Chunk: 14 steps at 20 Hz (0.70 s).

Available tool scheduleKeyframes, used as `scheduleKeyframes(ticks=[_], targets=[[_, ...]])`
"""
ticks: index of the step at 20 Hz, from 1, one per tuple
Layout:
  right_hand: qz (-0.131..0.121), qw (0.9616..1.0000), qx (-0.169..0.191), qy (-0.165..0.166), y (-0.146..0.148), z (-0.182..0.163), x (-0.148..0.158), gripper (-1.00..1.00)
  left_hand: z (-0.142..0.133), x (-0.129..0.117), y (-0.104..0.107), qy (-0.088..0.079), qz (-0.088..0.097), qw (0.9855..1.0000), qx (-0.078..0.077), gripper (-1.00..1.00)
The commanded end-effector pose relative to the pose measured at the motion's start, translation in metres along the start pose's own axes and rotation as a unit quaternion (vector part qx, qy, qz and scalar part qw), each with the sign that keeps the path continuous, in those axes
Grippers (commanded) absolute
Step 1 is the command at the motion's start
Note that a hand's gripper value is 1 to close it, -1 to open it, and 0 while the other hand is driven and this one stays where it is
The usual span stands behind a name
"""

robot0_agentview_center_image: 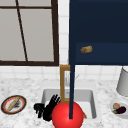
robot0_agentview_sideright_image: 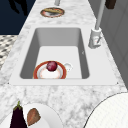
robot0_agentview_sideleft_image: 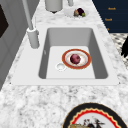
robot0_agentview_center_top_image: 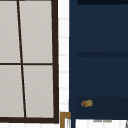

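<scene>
Left robot hand: the left robot hand (robot0_agentview_center_image: 38, 110) hangs low in the front view, over the front left corner of the sink (robot0_agentview_sideleft_image: 100, 42). It holds nothing, and whether it is open or closed cannot be told.
Right robot hand: the right robot hand (robot0_agentview_center_image: 51, 105) is just beside the left one, with its fingers straight and spread upward. It grasps nothing.
Side views: a hand (robot0_agentview_sideleft_image: 124, 47) shows dark off the front edge of the surface (robot0_agentview_sideleft_image: 37, 100), well apart from the basin. Which hand it is cannot be told.
Nearest thing: a red ball (robot0_agentview_center_image: 67, 115) is just to the right of the two hands. Whether it touches them cannot be told.
Progress: judged from how things lie, nothing is picked up. The rimmed plate (robot0_agentview_sideleft_image: 83, 64) lies flat on the sink floor with a dark red round fruit (robot0_agentview_sideleft_image: 75, 59) on it, and neither hand touches them.
Surface: it is speckled pale stone. A patterned plate (robot0_agentview_center_image: 4, 105) with a long bread-like piece lies left of the sink. A white plate (robot0_agentview_center_image: 112, 104) with an eggplant (robot0_agentview_center_image: 121, 110) lies to the right, with a grey canister (robot0_agentview_center_image: 123, 82) behind it.
Fittings: the faucet (robot0_agentview_sideleft_image: 32, 37) stands at the back rim.
Room: white tiled wall, a dark-framed window (robot0_agentview_center_image: 27, 32), and a navy cabinet (robot0_agentview_center_image: 100, 25) with a long brass bar handle.
</scene>
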Motion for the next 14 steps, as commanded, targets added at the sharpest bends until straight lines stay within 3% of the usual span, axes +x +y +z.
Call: scheduleKeyframes(ticks=[1,6,9,11,14], targets=[[-0.049,0.9980,0.026,-0.031,0.010,0.010,0.002,-1.00,0.000,0.000,0.000,0.000,0.000,1.0000,0.000,0.00],[-0.064,0.9956,0.048,-0.048,0.022,0.022,0.006,-1.00,0.000,0.000,0.000,0.000,0.000,1.0000,0.000,0.00],[-0.013,0.9979,0.050,-0.039,0.021,0.017,0.005,-1.00,0.000,0.000,0.000,0.000,0.000,1.0000,0.000,0.00],[-0.014,0.9986,0.037,-0.034,0.024,0.018,0.008,-1.00,0.000,0.000,0.000,0.000,0.000,1.0000,0.000,0.00],[-0.012,0.9952,0.071,-0.067,0.057,0.020,0.002,-1.00,0.000,0.000,0.000,0.000,0.000,1.0000,0.000,0.00]])
